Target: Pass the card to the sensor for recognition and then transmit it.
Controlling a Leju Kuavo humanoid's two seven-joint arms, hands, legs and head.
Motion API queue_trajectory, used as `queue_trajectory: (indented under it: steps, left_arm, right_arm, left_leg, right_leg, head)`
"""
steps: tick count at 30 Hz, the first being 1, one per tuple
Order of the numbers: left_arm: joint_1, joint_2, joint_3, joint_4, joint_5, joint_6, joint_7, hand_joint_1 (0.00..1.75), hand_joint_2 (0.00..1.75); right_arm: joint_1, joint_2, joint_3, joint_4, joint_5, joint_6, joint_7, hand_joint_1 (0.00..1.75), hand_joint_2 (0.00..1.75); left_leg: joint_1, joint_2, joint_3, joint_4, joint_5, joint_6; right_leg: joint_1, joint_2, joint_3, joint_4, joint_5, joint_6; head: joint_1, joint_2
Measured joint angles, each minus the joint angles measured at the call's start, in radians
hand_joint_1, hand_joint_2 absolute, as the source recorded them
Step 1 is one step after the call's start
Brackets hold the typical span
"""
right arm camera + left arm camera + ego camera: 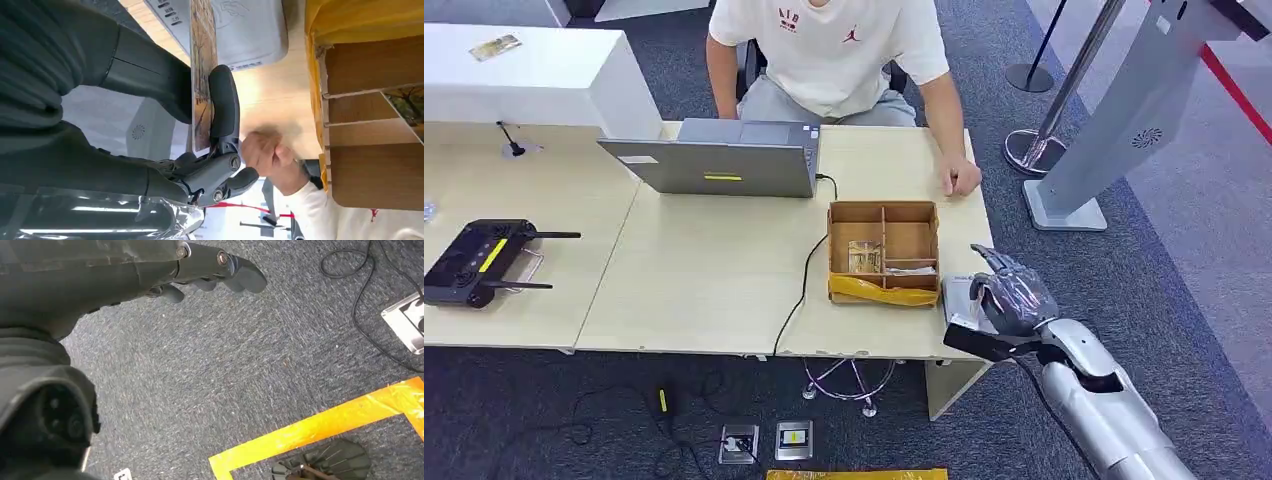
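The card (202, 75) is held edge-on in the right hand (1012, 297), pinched between the thick thumb and a dark finger (223, 102), as seen in the right wrist view. The hand is raised at the right end of the tabletop (704, 290), directly above a flat grey sensor pad (240, 30) that lies on the wood just beside the cardboard box (884, 252). The card is kept upright over the pad; whether its lower edge touches the pad cannot be told. In the head view the card itself is partly hidden behind the hand.

The box is divided into compartments, and another picture card (864, 256) is seen in one of them; yellow tape runs along its near wall. A person (829, 50) in a white shirt is seated at the far side of the tabletop, one hand (961, 178) resting on the wood beyond the box. A laptop (719, 160) is placed near the middle.

The left hand (210, 267) hangs over the grey carpet (225, 365), its fingers loosely apart and holding nothing.
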State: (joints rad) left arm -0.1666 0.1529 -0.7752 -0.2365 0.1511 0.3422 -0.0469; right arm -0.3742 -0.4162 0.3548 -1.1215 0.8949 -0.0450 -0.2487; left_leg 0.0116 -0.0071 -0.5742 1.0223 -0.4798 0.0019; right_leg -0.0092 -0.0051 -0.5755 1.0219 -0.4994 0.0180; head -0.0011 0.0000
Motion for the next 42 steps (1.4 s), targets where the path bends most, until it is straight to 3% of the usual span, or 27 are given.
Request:
queue_trajectory:
  steps: [24, 34, 42]
  left_arm:
    - [-0.001, 0.016, 0.0, -0.003, -0.015, -0.017, 0.001, 0.0, 0.0]
    - [-0.001, 0.016, 0.0, -0.005, -0.023, -0.006, 0.001, 0.0, 0.0]
    - [-0.001, 0.014, 0.0, -0.006, -0.046, 0.009, 0.0, 0.0, 0.0]
  right_arm:
    - [0.016, 0.0, -0.006, 0.005, 0.0, 0.005, 0.022, 1.75, 1.75]
    - [-0.006, 0.0, -0.053, 0.001, -0.002, -0.108, 0.03, 1.75, 1.75]
    - [-0.171, 0.002, -0.124, -0.011, -0.045, -0.228, 0.006, 1.75, 1.75]
  left_leg:
    - [0.0, 0.002, 0.002, 0.0, 0.0, 0.0]
    - [0.0, 0.002, 0.001, 0.0, 0.0, 0.0]
    - [0.0, 0.002, 0.001, 0.0, 0.0, 0.0]
  right_leg:
    - [0.0, 0.001, 0.001, 0.0, 0.0, 0.0]
    - [0.0, 0.001, 0.001, 0.0, 0.001, 0.0]
    - [0.0, 0.001, 0.001, 0.0, 0.001, -0.001]
  head:
    - [0.0, 0.0]
    - [0.001, 0.0]
    - [0.001, 0.0]
